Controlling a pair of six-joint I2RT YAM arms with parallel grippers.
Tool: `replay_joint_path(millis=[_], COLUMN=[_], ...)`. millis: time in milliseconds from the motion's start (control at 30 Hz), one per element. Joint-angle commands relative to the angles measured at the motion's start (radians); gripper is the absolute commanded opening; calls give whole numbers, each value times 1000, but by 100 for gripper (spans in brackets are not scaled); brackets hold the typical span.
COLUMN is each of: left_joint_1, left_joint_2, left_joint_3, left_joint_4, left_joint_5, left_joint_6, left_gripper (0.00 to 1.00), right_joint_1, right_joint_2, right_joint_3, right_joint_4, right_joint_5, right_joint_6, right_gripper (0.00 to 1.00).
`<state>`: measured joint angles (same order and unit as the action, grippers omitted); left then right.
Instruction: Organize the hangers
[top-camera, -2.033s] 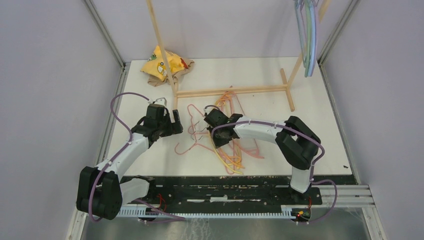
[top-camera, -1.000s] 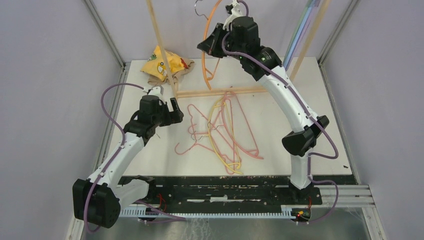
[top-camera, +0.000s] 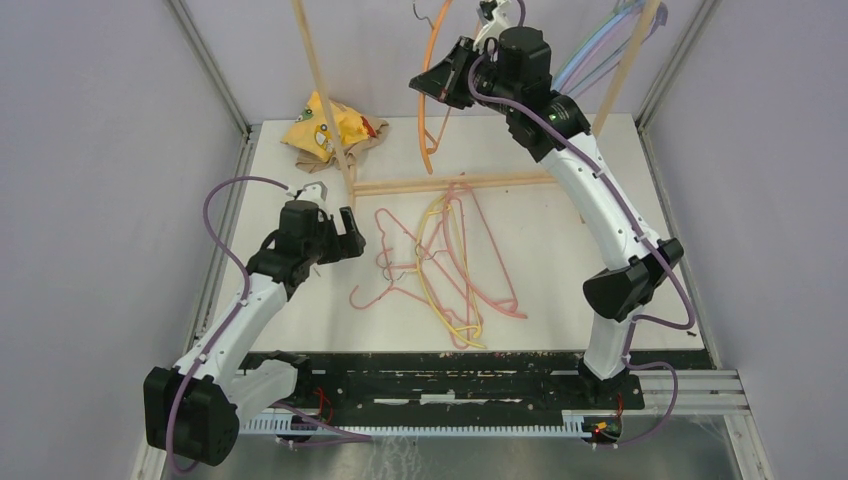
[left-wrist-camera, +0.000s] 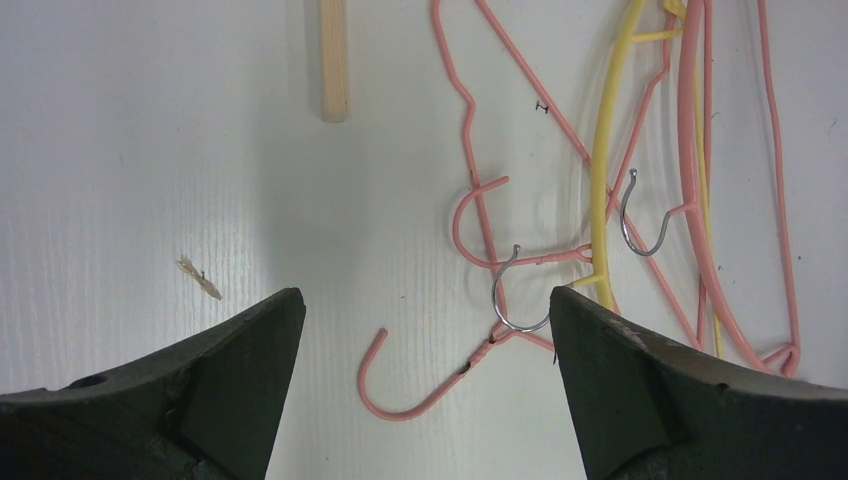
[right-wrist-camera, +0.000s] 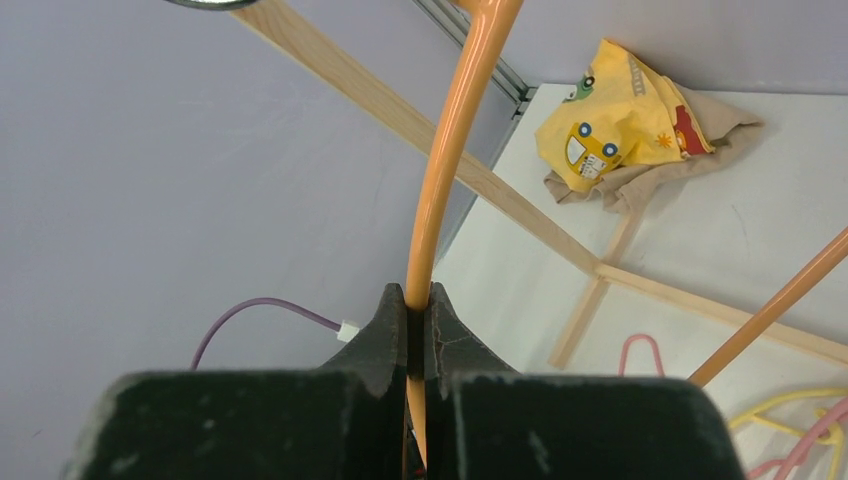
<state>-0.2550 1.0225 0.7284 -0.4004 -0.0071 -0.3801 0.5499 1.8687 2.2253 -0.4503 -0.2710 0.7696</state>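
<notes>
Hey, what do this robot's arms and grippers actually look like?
The left arm and right arm have white links between chunky black joints, each trailed by a purple cable. The left gripper and right gripper are matte black, with two blunt wedge-shaped fingers each.

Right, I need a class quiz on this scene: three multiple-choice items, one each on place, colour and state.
1. Where is the yellow cloth? A) far left corner of the table B) near right corner C) gripped.
2. The right end effector holds a hanger coloured: A) green B) orange C) blue.
3. The left end effector is: A) shut on cloth B) shut, empty C) open.
Answers: 1 A, the top view shows it there; 2 B, an orange rod is pinched in it; 3 C, its jaws stand wide apart.
</notes>
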Motion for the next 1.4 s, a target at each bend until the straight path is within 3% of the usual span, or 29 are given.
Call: replay_joint_path(millis=[0,633,1367], left_joint_1=[-1,-2,-1], left_joint_2=[3,-17,-6], left_joint_3=[12,8,-15], left_joint_4=[34,14,15], left_joint_5=[-13,-22,-15], left_joint_6=[63,55,62], left_gripper=[99,99,99], right_joint_1=[4,-74,-361], right_joint_2=[-54,15,-256], right_joint_3=[75,129,-273], right_joint_4=[81,33,37], right_joint_5=[-20,115,160], right_joint_6=[-21,-28,33], right_gripper=[3,4,7])
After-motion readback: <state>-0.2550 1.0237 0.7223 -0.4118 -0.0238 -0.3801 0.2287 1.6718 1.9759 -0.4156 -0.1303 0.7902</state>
